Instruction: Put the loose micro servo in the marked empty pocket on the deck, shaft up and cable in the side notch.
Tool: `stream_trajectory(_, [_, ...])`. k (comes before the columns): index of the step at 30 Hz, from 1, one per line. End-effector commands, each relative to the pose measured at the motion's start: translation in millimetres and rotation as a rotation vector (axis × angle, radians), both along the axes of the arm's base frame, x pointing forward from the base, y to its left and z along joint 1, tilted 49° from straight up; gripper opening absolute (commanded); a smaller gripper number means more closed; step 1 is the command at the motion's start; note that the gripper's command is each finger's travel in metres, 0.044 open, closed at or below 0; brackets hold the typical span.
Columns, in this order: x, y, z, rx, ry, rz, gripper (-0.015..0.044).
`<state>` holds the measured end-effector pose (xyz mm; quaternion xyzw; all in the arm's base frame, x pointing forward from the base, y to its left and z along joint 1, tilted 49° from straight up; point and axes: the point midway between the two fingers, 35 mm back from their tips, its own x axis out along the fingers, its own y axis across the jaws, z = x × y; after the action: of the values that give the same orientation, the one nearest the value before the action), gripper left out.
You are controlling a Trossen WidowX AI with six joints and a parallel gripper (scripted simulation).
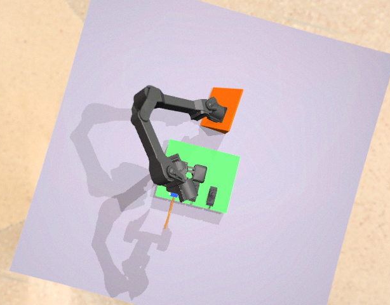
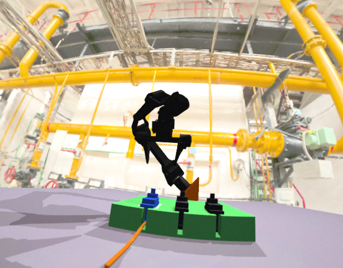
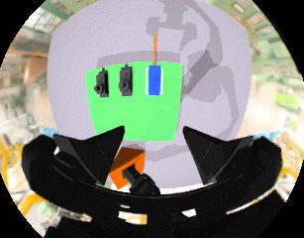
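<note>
The blue servo [image 1: 173, 194] [image 2: 149, 202] [image 3: 154, 80] sits in the marked pocket of the green deck [image 1: 221, 170] [image 2: 238, 226] [image 3: 137, 119], inside its white outline. In the exterior view it stands upright, shaft up, with its ears at deck level, about as low as the black servos. Its blue lead runs down the side notch, and the orange cable [image 1: 169, 212] [image 2: 125, 246] [image 3: 155, 50] trails out over the table. My gripper [image 2: 161, 161] [image 3: 153, 129] is wide open and empty, above the deck and apart from the servo. The pocket's inside is hidden.
Two black servos [image 1: 211, 196] [image 2: 213, 205] [image 3: 125, 80] sit in a row beside the blue one. An orange block [image 1: 234, 98] [image 2: 195, 190] [image 3: 133, 157] stands behind the deck, at the arm's base. The arm covers part of the deck in the top view.
</note>
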<state>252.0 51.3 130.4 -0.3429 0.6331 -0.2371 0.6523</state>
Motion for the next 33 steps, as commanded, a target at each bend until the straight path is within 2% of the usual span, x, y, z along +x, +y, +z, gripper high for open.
stream_trajectory(1, [-11,-5,-1,-0.014,0.013,-0.026,0.044])
stream_trajectory(13, [-10,28,28,0.088,-0.06,0.087,0.044])
stream_trajectory(33, [-10,28,28,0.088,-0.06,0.087,0.044])
